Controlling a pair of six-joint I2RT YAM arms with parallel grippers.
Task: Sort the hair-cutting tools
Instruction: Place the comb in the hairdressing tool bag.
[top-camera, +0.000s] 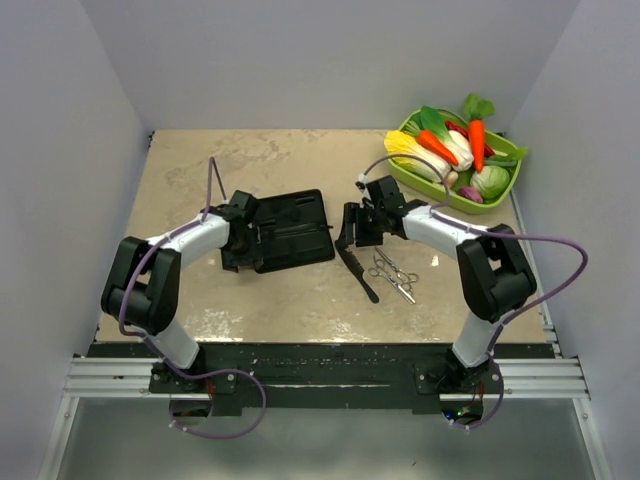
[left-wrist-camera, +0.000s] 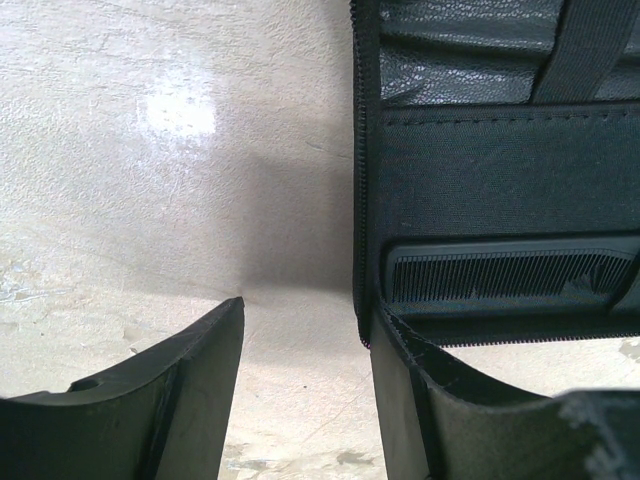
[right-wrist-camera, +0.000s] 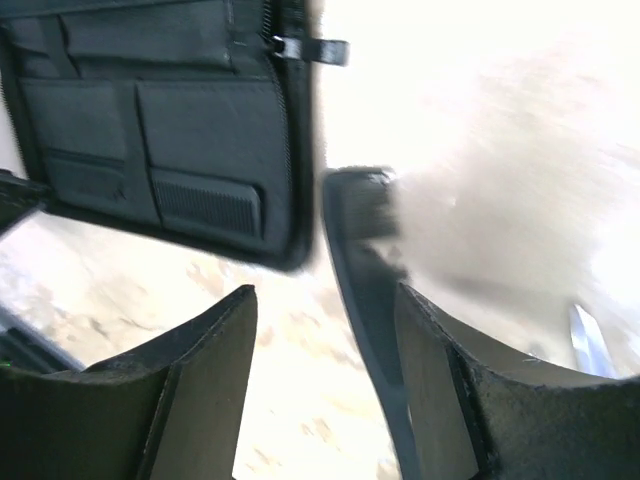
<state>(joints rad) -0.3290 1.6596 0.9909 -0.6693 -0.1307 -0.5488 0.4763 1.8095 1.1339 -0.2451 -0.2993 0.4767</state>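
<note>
The black and white left arm (top-camera: 190, 238) bends at its elbow and reaches low toward the middle. Its black two-finger left gripper (left-wrist-camera: 305, 340) points down with both fingers well apart, gripping nothing. The black and white right arm (top-camera: 435, 228) bends the same way and reaches in from the other side. Its black right gripper (right-wrist-camera: 325, 330) hangs low, fingers spread apart too, gripping nothing.

loose comb (top-camera: 362, 278) beside scissors (top-camera: 392, 272); pocketed comb (left-wrist-camera: 500, 275)
</note>
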